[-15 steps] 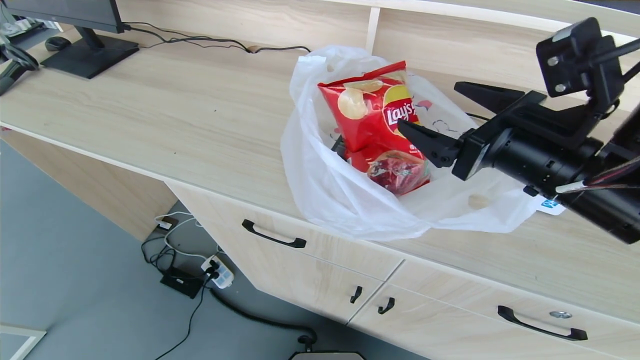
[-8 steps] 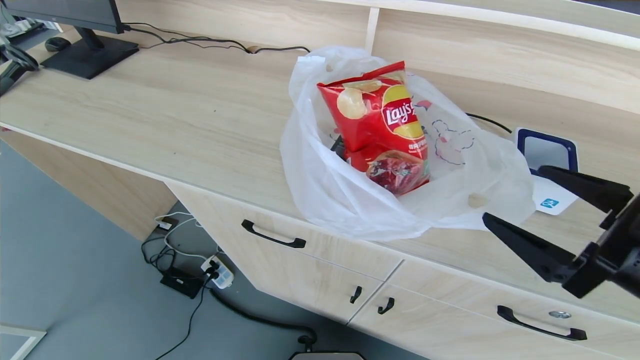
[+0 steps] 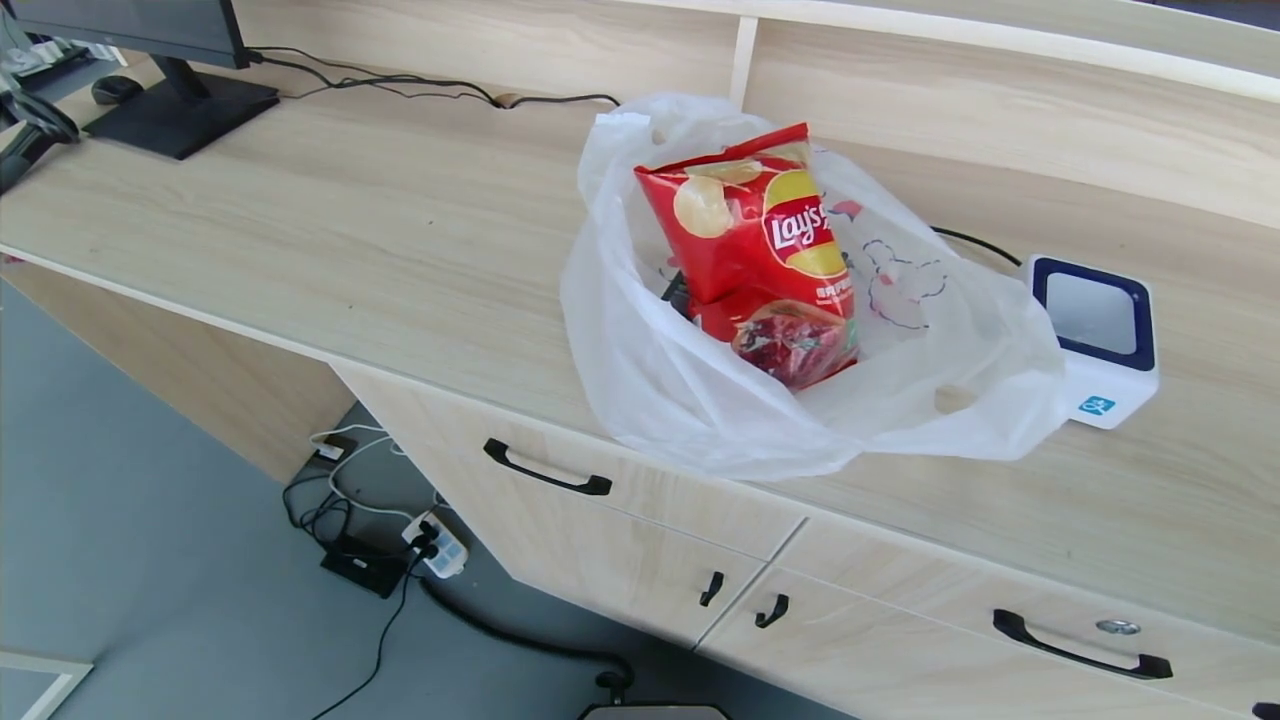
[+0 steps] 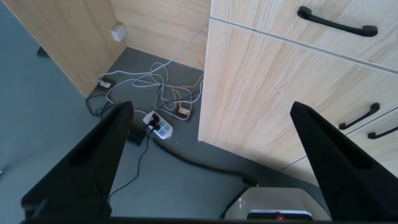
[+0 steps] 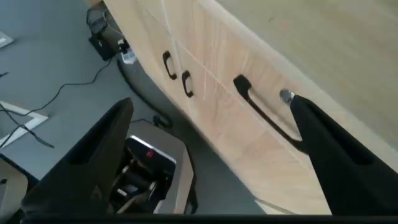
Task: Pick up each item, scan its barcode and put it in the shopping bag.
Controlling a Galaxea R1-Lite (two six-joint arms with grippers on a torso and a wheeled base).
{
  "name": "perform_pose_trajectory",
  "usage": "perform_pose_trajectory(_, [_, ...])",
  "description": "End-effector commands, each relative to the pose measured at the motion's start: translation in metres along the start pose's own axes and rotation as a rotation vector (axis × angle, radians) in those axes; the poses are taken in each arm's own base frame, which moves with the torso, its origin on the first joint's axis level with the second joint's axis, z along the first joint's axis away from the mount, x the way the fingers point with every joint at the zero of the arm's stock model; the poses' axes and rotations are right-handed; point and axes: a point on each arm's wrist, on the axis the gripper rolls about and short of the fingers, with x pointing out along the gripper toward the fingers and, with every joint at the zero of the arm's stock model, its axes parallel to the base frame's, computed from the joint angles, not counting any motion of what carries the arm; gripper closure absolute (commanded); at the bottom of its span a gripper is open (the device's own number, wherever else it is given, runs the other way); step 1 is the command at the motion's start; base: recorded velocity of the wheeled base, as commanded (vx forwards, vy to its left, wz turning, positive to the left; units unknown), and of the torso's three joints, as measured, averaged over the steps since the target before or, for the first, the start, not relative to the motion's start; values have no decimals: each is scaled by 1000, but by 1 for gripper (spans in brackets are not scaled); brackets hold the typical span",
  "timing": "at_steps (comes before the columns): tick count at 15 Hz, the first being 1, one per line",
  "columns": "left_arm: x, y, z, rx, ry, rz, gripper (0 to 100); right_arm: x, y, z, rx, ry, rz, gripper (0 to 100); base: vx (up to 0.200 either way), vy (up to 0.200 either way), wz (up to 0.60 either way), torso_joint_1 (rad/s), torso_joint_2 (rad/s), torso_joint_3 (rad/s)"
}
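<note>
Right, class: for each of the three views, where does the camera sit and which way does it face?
Head view: high, facing down onto the light wooden counter with the white plastic shopping bag.
Left wrist view: low, facing the grey floor and pale wooden cabinet front; the open left gripper frames it.
Right wrist view: low, facing the cabinet front too, framed by the open right gripper.
Shared: all three show the pair of small black hook handles.
</note>
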Motion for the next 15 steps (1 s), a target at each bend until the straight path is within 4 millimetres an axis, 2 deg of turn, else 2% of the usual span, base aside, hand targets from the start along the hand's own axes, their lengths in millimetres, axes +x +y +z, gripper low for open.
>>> perform_pose_trajectory(1, [0, 0, 0, 0, 0, 0, 0, -41, 7, -18, 80, -74, -105, 0, 0, 0, 0, 0, 0, 0])
perform_pose_trajectory(3, [0, 0, 0, 0, 0, 0, 0, -36, 7, -6, 220, 5, -270, 0, 0, 0, 0, 0, 0, 0])
perform_pose_trajectory(5, [0, 0, 0, 0, 0, 1, 0, -33, 8, 4, 247, 45, -359, 0, 0, 0, 0, 0, 0, 0])
perform_pose_trajectory(7, [0, 0, 0, 0, 0, 0, 0, -33, 14, -8, 242, 23, -378, 0, 0, 0, 0, 0, 0, 0])
perform_pose_trajectory(9, [0, 0, 0, 0, 0, 1, 0, -36, 19, -18, 221, -49, -383, 0, 0, 0, 0, 0, 0, 0])
perform_pose_trajectory(12, [0, 0, 0, 0, 0, 1, 0, -35, 17, -6, 117, -250, -390, 0, 0, 0, 0, 0, 0, 0])
perform_pose_trajectory(14, [0, 0, 0, 0, 0, 1, 0, -27, 14, -10, 57, -385, -416, 0, 0, 0, 0, 0, 0, 0])
perform_pose_trajectory(15, [0, 0, 0, 0, 0, 1, 0, -27, 14, -11, 59, -378, -413, 0, 0, 0, 0, 0, 0, 0])
